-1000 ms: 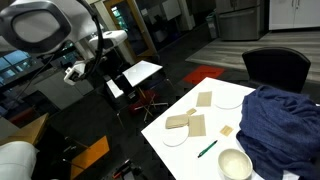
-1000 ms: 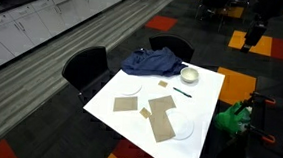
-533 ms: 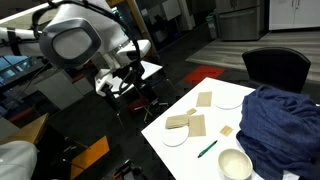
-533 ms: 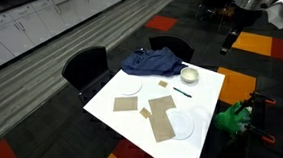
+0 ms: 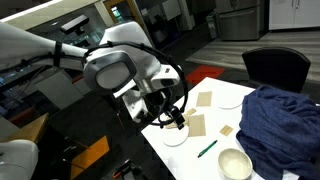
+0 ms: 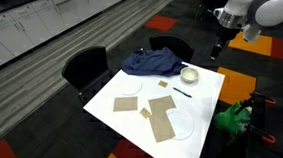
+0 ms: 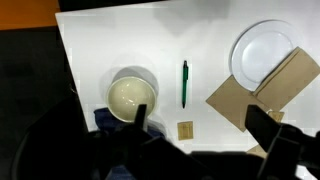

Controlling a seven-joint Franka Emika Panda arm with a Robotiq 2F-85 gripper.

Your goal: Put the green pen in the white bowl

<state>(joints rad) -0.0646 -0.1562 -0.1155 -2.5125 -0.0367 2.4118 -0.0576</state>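
Observation:
The green pen (image 7: 185,83) lies straight on the white table (image 7: 90,45), just right of the cream-white bowl (image 7: 130,97) in the wrist view. Both exterior views show the pen (image 5: 207,148) (image 6: 182,91) close to the bowl (image 5: 235,163) (image 6: 190,75). My gripper (image 7: 200,135) is open and empty, its dark fingers (image 7: 263,125) spread wide at the bottom of the wrist view. It hangs high above the table, looking down on pen and bowl. In the exterior views the gripper (image 5: 171,118) (image 6: 220,47) is in the air near the table's edge.
A blue cloth (image 5: 282,120) (image 6: 151,62) lies beside the bowl, on the table. Flat white plates (image 7: 265,52) (image 5: 229,98) (image 6: 181,127) and brown cardboard pieces (image 7: 270,95) (image 6: 162,119) lie on the table. A small tan square (image 7: 185,130) lies below the pen. Black chairs (image 6: 82,70) stand around.
The arm has swung in from away from the table to a place high over its edge; nothing on the table has moved.

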